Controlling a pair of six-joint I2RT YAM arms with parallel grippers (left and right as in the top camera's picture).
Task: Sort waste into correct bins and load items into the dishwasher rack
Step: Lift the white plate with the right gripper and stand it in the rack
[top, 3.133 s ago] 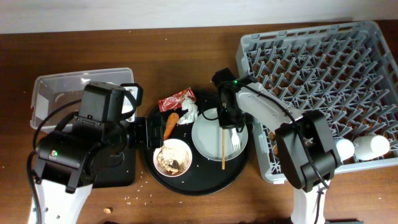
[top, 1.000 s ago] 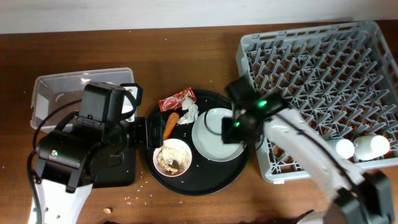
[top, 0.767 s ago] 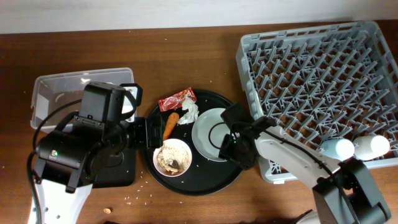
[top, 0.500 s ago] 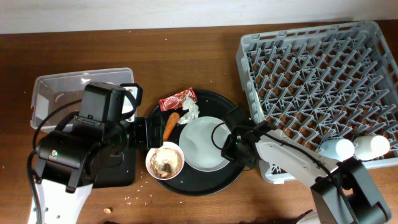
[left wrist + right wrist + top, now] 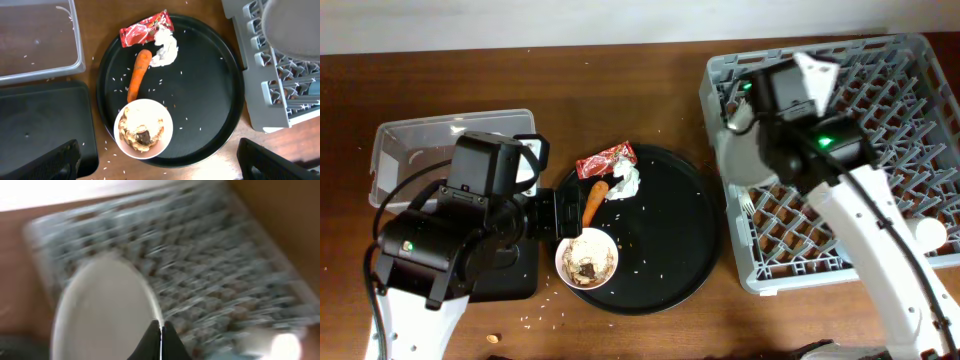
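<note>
My right gripper is shut on the rim of the white plate and holds it tilted over the left part of the grey dishwasher rack; the plate also shows in the overhead view. The white bowl with beige food scraps sits at the front left of the round black tray. The carrot, white tissue and red wrapper lie on the tray's far left. My left gripper is open and empty above the bowl.
The clear tub stands at the far left, with the shallow black tray in front of it. A white cup lies in the rack's right edge. A white fork lies in the rack's left part. Rice grains dot the round tray.
My right gripper gripped the plate on the round tray, lifted it and carried it up over the rack's left side. The bowl slid slightly forward-left. The left arm stayed still.
</note>
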